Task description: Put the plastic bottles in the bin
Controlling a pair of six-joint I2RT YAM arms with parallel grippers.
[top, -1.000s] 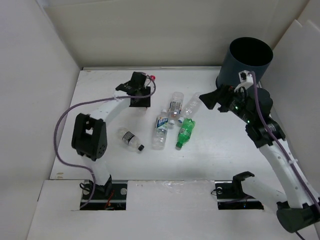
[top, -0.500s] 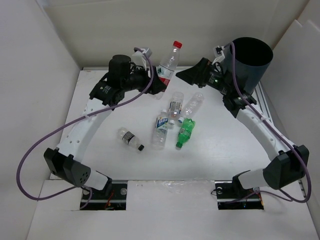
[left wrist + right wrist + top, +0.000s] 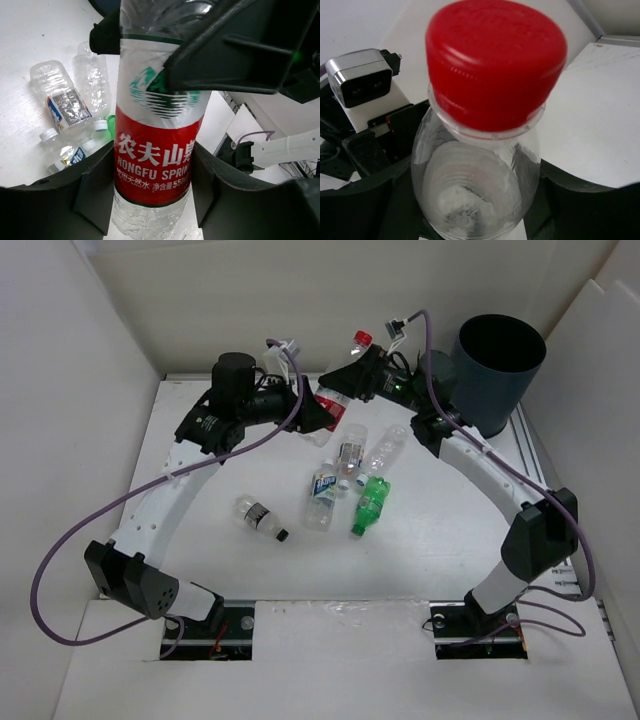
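Note:
A clear plastic bottle with a red cap and a red-and-white label hangs tilted above the back of the table. My left gripper is shut on its lower labelled part. My right gripper is closing on its shoulder just under the cap. One right finger crosses the bottle in the left wrist view. Several more plastic bottles lie mid-table: a blue-labelled one, a green one, a black-capped one and two clear ones. The bin stands at the back right.
White walls close in the table on the left, back and right. The two arm bases sit at the near edge. Purple cables loop beside both arms.
My right gripper has swung left from beside the bin and is closing on the top of the red-capped bottle. The bottle now sits lower and more tilted in my left gripper.

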